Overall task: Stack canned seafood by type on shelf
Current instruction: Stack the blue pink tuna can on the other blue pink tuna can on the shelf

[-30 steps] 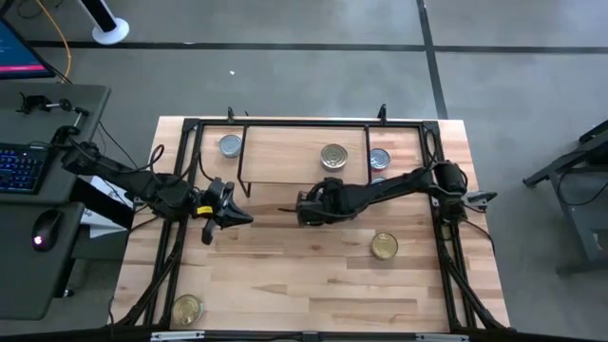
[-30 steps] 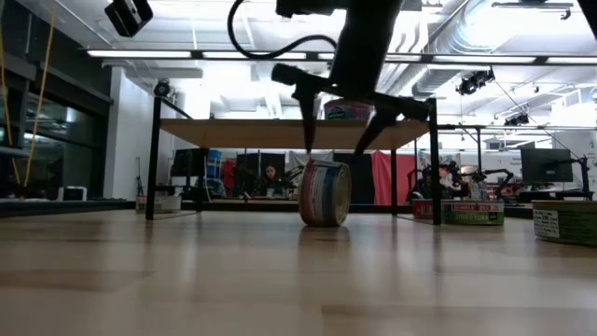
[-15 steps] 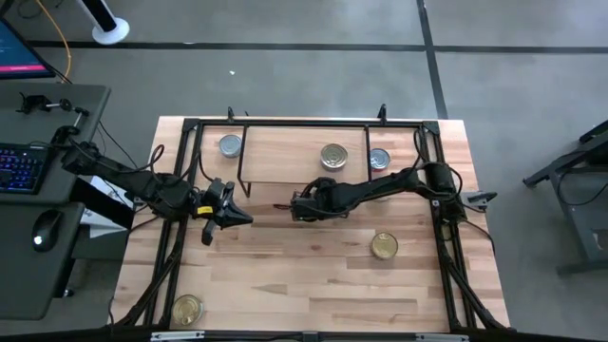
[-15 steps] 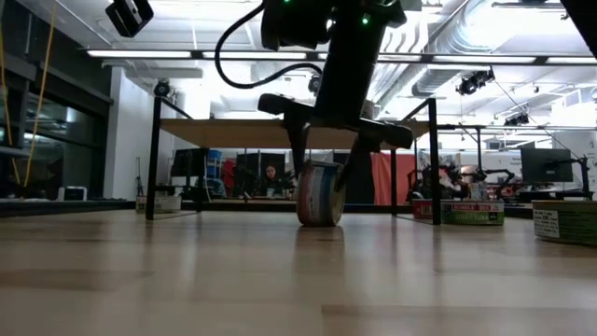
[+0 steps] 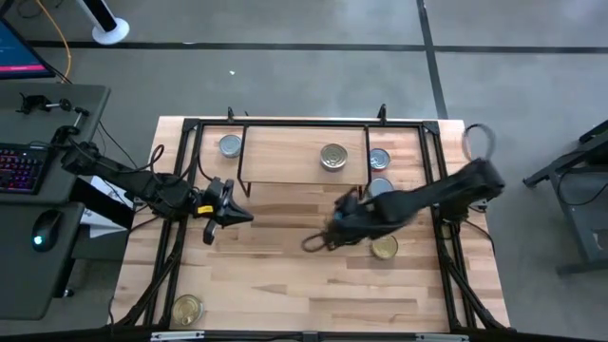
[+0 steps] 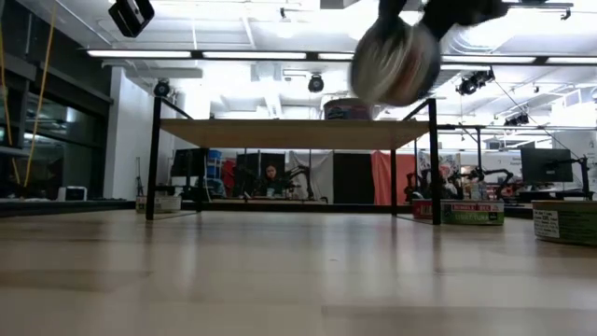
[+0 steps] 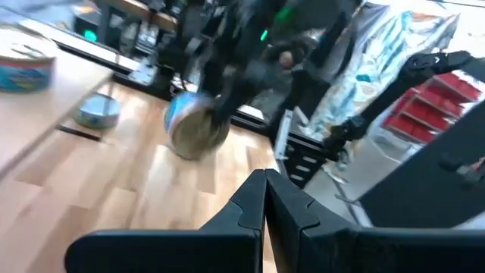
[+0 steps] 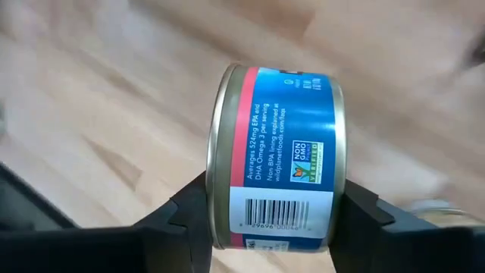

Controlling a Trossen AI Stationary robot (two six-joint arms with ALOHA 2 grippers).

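On the tabletop [image 5: 285,275] the shelf [image 5: 285,152] stands toward the far edge, one tin [image 5: 333,157] on top of it. Another tin [image 5: 229,145] sits left of the shelf, two tins [image 5: 379,159] to its right. A tin [image 5: 384,247] lies right of centre; another tin [image 5: 186,309] lies at the near left corner.

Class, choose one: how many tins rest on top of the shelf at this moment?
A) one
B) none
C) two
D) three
A: in the high view a single silver-topped tin sits on the shelf; the right gripper holds another tin in the air.
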